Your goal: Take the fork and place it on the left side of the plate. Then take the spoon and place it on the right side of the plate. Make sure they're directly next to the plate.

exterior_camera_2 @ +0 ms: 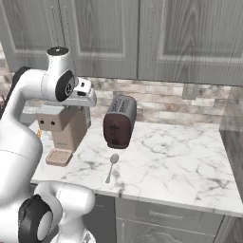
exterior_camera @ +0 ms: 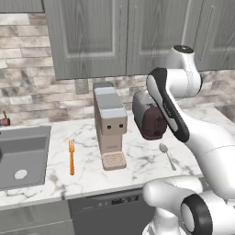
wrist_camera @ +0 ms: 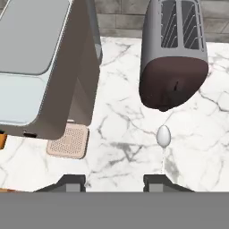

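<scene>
Jaws on the gripper [wrist_camera: 114, 182] stood partly apart with nothing between them, hanging high over the counter [wrist_camera: 120, 143], probably still scouting. The spoon [wrist_camera: 163, 137] lay just ahead by the toaster [wrist_camera: 173, 58]; the fork [exterior_camera: 71, 157] sat beyond the coffee machine [exterior_camera: 110, 124], near the sink [exterior_camera: 23, 156]. Couldn't spot a plate.

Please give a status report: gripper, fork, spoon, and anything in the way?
Gripper open, empty, above counter. Slim orange fork flat near sink. Small silver-grey metal spoon flat before dark toaster. Beige coffee machine stands between them.
</scene>
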### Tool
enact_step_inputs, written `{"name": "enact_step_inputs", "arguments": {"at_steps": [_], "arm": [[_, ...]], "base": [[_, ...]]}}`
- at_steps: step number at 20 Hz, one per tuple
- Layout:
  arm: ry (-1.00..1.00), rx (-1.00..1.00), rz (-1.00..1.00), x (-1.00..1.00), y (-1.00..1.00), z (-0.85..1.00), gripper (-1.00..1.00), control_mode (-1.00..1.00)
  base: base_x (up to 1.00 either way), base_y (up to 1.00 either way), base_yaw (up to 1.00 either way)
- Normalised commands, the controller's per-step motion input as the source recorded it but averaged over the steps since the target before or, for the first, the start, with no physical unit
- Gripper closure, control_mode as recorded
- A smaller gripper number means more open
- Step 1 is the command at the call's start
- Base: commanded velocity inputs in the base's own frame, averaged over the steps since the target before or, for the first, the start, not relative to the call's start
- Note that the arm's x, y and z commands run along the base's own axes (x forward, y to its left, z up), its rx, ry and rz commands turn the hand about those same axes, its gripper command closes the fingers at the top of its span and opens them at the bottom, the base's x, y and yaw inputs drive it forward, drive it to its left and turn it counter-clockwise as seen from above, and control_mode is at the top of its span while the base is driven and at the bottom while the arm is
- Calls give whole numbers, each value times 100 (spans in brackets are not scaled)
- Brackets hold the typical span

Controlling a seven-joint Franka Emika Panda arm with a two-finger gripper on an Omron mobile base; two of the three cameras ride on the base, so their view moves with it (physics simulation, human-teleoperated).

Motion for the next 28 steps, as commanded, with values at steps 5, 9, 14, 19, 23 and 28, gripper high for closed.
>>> {"name": "enact_step_inputs", "arguments": {"at_steps": [5, 9, 14, 19, 23, 28], "arm": [[4, 0, 0, -10, 0, -41, -100, -100], [17, 2, 0, -51, -13, -100, -100, -100], [13, 3, 0, -59, -50, -96, -100, -100], [12, 0, 0, -7, -69, -55, -100, -100], [14, 0, 0, 29, -45, -41, -100, -100], [16, -4, 0, 48, -16, -47, -100, -100]], "base": [[0, 0, 0], [0, 0, 0], [0, 0, 0], [0, 0, 0], [0, 0, 0], [0, 0, 0]]}}
